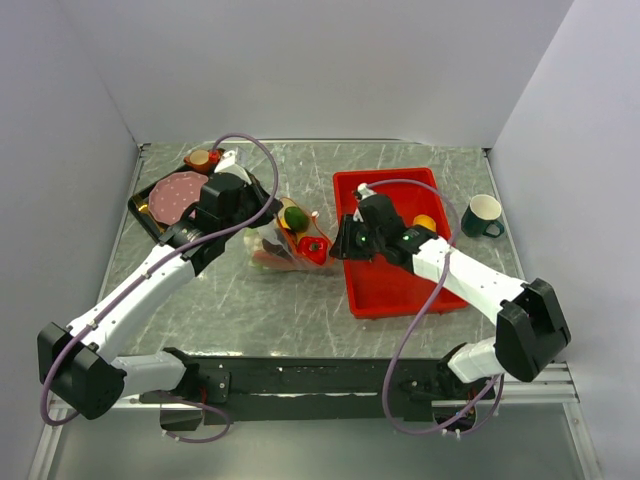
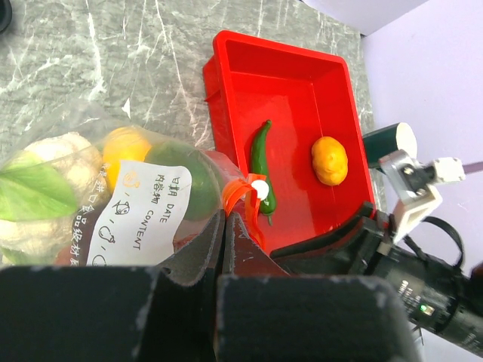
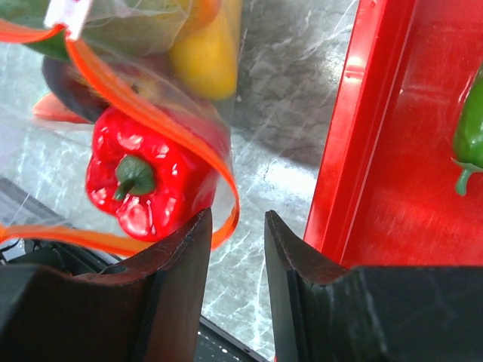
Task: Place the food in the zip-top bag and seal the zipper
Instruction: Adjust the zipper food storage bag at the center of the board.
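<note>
- The left gripper [image 2: 226, 235] is clamped fully closed on the mouth edge of the zip-top bag [image 2: 90, 128]. The two pads meet with the plastic pinched between them.
- The right gripper [image 3: 238, 220] stands at a narrow opening. The gap between its pads holds nothing, and bare table [image 1: 300, 310] shows through it.
- The bag lies on the table between the two grippers, just left of the red tray [image 2: 302, 75].
- The zipper [image 3: 232, 200] is unsealed. The orange strip curls loosely around the bag mouth and bends past the tip of the right gripper's finger on the bag side.
- Food inside the bag:
  - a red bell pepper [image 3: 147, 177] at the mouth
  - a yellow oval fruit [image 2: 124, 151]
  - a green fruit [image 2: 192, 181]
  - a white-green leafy vegetable [image 2: 45, 196]
- A white label [image 2: 143, 211] with printed text is on the bag wall.
- Food outside the bag: an orange [image 2: 330, 160] and a green chilli [image 2: 262, 162] lie apart on the tray floor.
- A dark green mug [image 1: 483, 215] stands right of the tray.
- A pink plate [image 1: 175, 195] sits at the far left of the table, partly under the left arm.
</note>
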Robot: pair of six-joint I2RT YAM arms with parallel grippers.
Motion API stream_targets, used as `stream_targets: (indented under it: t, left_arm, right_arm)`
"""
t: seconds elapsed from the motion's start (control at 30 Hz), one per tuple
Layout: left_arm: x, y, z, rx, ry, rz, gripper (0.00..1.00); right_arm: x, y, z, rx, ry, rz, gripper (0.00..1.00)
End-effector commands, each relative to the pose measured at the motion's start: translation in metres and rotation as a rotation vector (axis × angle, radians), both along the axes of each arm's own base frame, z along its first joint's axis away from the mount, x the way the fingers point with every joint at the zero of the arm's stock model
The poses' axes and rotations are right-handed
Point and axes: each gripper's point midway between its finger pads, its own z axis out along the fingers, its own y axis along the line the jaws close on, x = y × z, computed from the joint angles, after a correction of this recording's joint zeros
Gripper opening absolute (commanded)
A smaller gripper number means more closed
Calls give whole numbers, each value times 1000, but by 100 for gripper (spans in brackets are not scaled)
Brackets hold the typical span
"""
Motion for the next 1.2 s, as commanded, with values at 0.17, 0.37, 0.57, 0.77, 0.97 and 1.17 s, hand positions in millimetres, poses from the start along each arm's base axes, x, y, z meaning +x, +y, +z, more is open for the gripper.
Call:
stream_targets:
  t: [0.17,0.37,0.57,0.77,0.97,1.17]
  left_arm:
    - [3,-2,35,-65,-78,1,1]
    - [3,-3,34,-53,-78,-7,1]
    - [1,15,45,38,-111,28,1]
    - [-14,39,65,92,-115,84,1]
    - [-22,84,111,56,-226,289,1]
    - [-18,124,98,196,-173,457,1]
  right_arm:
    - [15,20,4,39,-8,31,43]
    - [20,31,20,78,-42,59,0]
    - [37,49,126,175,-258,112,0]
    - [46,90,180,215,-316,240,0]
    - [54,100,166,134,-277,218,0]
    - [67,71,145,-36,-262,109,0]
